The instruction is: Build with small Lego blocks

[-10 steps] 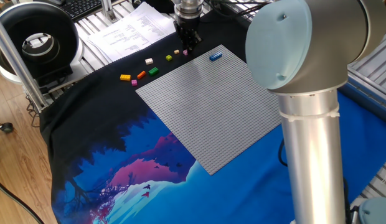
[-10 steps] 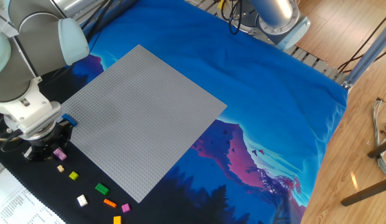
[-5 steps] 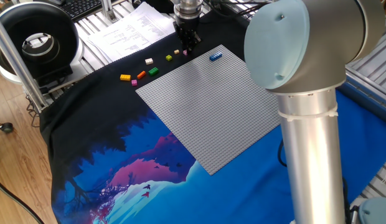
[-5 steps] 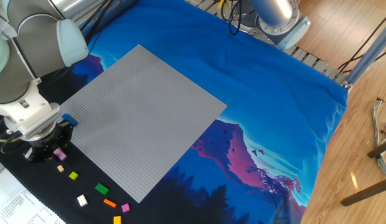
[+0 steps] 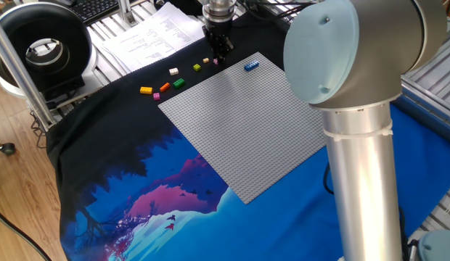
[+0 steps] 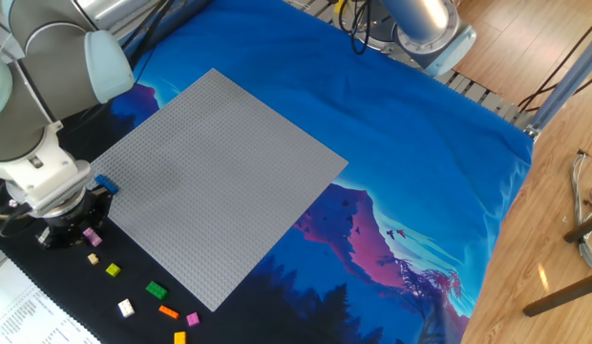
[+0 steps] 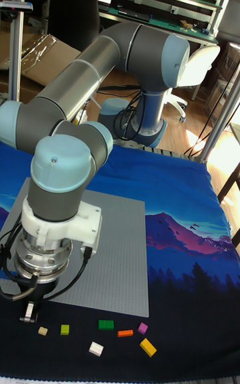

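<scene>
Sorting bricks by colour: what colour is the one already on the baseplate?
Blue brick, near the grey baseplate's corner; clearest in one fixed view.

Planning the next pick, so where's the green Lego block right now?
The green block lies on the black cloth beside the grey baseplate, between the lime block and the orange block.

Table under printed blue cloth [image 6: 411,143], grey baseplate [image 6: 220,182], scattered small Lego blocks [image 6: 158,290], papers [image 5: 149,32]

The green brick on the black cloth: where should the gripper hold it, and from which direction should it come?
The green brick lies flat on the black cloth, apart from the orange brick and the white brick. Probably best to come straight down from above and close the fingers on its two long side walls, because it is low and has free cloth on both sides.
</scene>
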You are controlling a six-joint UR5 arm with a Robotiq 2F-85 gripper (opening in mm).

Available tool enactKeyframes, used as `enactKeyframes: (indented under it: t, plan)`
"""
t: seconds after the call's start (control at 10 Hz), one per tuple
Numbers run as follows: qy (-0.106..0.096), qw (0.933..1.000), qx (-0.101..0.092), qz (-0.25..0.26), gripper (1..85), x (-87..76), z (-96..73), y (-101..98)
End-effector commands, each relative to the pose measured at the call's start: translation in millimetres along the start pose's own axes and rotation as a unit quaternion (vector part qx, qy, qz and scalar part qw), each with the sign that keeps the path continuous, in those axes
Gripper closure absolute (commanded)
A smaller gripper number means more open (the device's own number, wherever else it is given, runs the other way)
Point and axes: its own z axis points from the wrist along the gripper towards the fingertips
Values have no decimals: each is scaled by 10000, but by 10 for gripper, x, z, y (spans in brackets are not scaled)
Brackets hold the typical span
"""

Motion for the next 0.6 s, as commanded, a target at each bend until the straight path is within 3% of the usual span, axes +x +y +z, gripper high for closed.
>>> enactKeyframes:
  t: [0.0, 0.1, 0.5]
  plan:
    - [101, 9997, -57, 202, 740, 19, -142, 8]
    - [-19, 9995, -103, 291, 740, -13, -121, 32]
    - [-100, 9985, -135, 515, 733, 7, -91, 59]
